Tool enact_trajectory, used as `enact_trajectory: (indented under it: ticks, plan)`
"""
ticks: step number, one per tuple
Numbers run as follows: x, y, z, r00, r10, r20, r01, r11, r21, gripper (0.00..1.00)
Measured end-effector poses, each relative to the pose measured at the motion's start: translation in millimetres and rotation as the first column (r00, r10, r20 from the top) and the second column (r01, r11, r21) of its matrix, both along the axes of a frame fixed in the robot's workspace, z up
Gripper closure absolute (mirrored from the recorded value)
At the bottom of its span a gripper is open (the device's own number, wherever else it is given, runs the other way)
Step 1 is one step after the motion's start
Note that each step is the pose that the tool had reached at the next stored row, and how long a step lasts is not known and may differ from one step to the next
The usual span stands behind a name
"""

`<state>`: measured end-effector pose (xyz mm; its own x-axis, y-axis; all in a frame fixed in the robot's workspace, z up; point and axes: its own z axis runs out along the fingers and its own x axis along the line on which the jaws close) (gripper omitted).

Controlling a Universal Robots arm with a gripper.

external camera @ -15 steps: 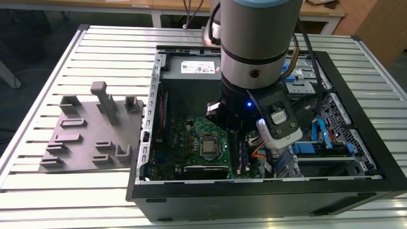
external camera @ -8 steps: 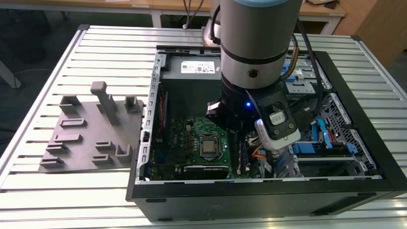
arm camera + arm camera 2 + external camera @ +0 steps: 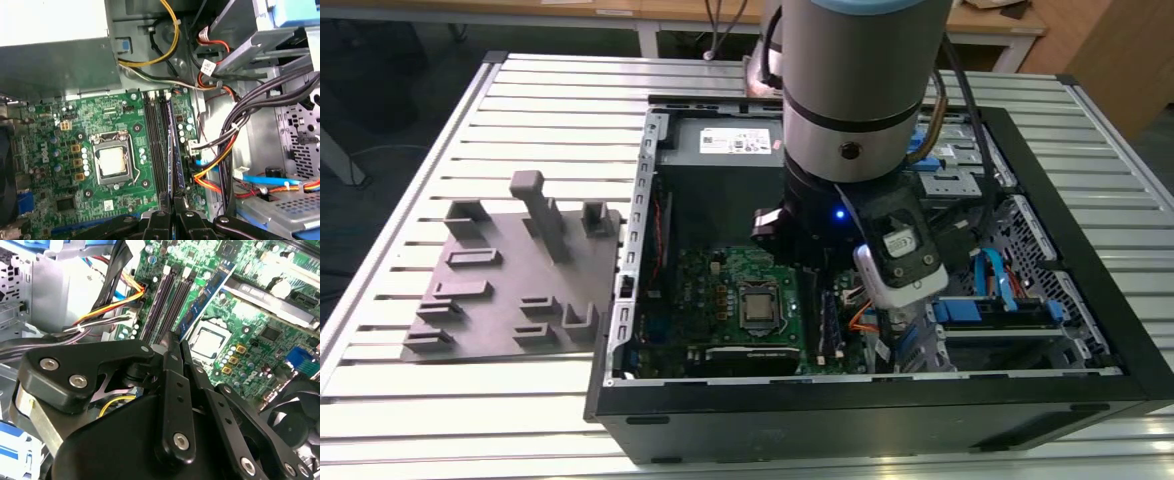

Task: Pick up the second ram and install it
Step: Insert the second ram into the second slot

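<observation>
My gripper [image 3: 172, 212] hangs inside the open PC case [image 3: 1067, 400], fingers [image 3: 172, 347] closed w/ the second ram clamped, tips just over the memory slots [image 3: 156, 145]. Second ram [image 3: 172, 145] is held over the slots, not seated, beside the processor [image 3: 113, 162] on the motherboard [image 3: 65, 125]. Grey fixture plate [image 3: 507, 285] lies outside the case.

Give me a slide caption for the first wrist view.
Gripper poised over the motherboard, aligned with the memory slots beside the processor socket.

slatted metal table [image 3: 440, 110], wooden desk [image 3: 654, 10] behind.
</observation>
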<state>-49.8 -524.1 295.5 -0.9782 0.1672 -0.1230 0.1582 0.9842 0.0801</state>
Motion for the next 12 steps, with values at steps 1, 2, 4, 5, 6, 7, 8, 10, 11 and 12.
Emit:
enact_trajectory:
  ticks: [1, 2, 4, 5, 6, 7, 8, 10, 11, 12]
  plan:
    - [0.0, 2.5, -0.2, 1.0000, 0.000, 0.0000, 0.000, 1.0000, 0.0004, 0.86]
    - [0.0, 5.8, -0.4, 1.0000, 0.000, 0.0000, 0.000, 1.0000, 0.0002, 0.86]
    - [0.0, 9.9, -1.0, 1.0000, 0.004, 0.0000, -0.004, 1.0000, 0.0003, 0.86]
    - [0.0, 10.9, -1.3, 1.0000, 0.009, 0.0000, -0.009, 1.0000, 0.0004, 0.86]
    - [0.0, 11.7, -1.5, 0.9999, 0.015, 0.0000, -0.015, 0.9999, 0.0003, 0.86]
    - [0.0, 12.8, -1.7, 0.9998, 0.020, -0.0001, -0.020, 0.9998, 0.0002, 0.86]
    - [0.0, 14.0, -2.1, 0.9997, 0.025, -0.0001, -0.025, 0.9997, 0.0003, 0.86]
    - [0.1, 16.6, -2.6, 0.9996, 0.026, -0.0086, -0.026, 0.9997, 0.0005, 0.86]
    - [0.1, 18.1, -2.7, 0.9994, 0.026, -0.0230, -0.026, 0.9997, -0.0001, 0.86]
    - [0.2, 19.5, -2.7, 0.9988, 0.026, -0.0411, -0.026, 0.9997, -0.0018, 0.86]
